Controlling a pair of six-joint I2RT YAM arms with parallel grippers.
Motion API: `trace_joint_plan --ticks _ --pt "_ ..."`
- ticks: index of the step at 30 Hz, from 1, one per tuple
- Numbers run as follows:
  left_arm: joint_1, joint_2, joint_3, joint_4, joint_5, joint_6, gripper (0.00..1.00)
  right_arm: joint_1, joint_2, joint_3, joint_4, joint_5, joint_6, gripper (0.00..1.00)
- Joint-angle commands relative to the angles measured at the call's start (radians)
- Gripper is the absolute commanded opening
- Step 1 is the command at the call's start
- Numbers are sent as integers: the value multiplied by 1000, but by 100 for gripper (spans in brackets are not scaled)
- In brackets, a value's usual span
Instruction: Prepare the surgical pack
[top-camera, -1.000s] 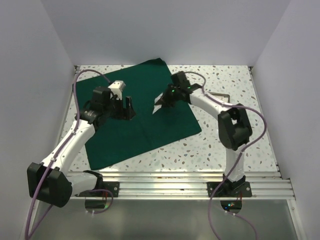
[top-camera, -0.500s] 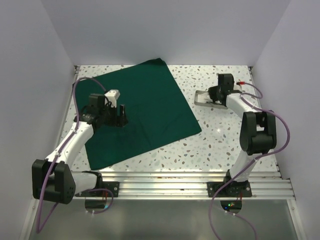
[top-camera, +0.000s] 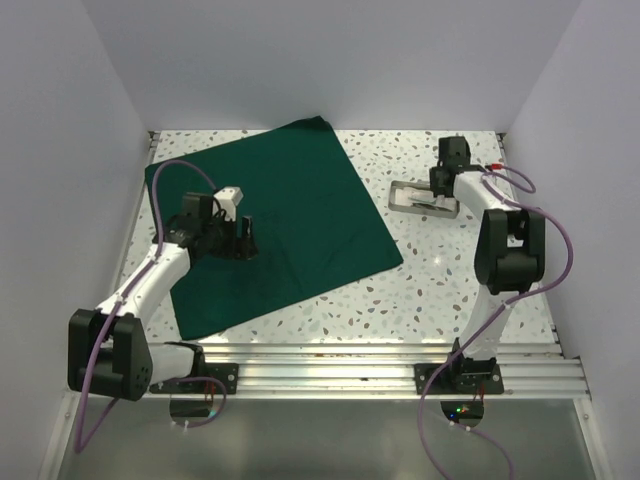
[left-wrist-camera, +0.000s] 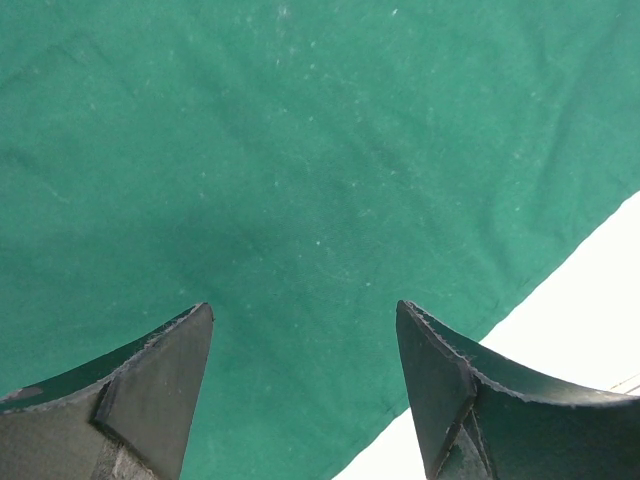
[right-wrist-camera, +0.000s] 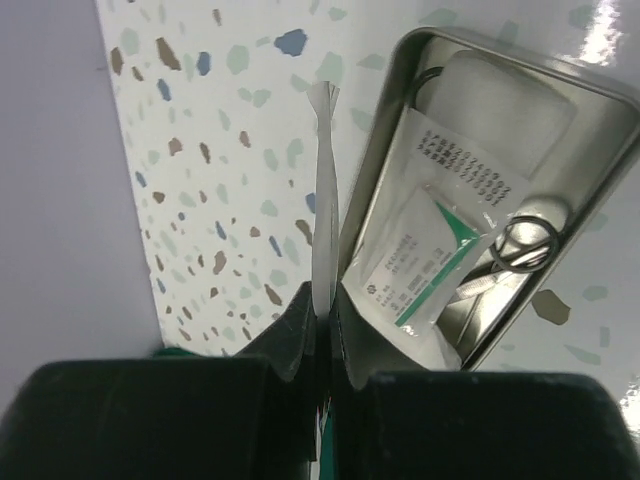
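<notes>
We see a large dark green cloth drape (top-camera: 300, 210) spread flat on a white speckled tabletop (top-camera: 450, 280), covering its left and middle. The left gripper (top-camera: 243, 238) is poised over the left part of the drape. Its wrist view shows two dark fingers (left-wrist-camera: 160, 390) standing wide apart with nothing between them, only green cloth below. Just to the right of the drape sits a shallow rectangular steel tray (top-camera: 398, 200). The right gripper (right-wrist-camera: 322, 312) is beside the tray's rim, its jaws pinched tight on a thin white packet (right-wrist-camera: 323, 190) seen edge-on. Inside the tray lie a white gauze pad (right-wrist-camera: 505, 115), a white packet with green print (right-wrist-camera: 425, 255) and the steel ring handles (right-wrist-camera: 528, 245) of a scissor-like instrument.
</notes>
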Motion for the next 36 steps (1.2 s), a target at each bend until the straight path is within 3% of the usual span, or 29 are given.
trace_joint_plan --ticks 1,7,22,31,36 --pt "11 33 39 28 11 16 77 1 27 43 -110 96 72 0" --pt "15 62 46 34 17 25 78 3 55 87 -191 125 98 0" --pt "30 99 70 31 28 34 78 24 156 153 -187 105 166 2" --pt "38 104 62 36 39 32 78 38 175 150 -184 88 184 8" --pt "38 104 55 43 54 31 78 40 139 118 -185 71 134 20"
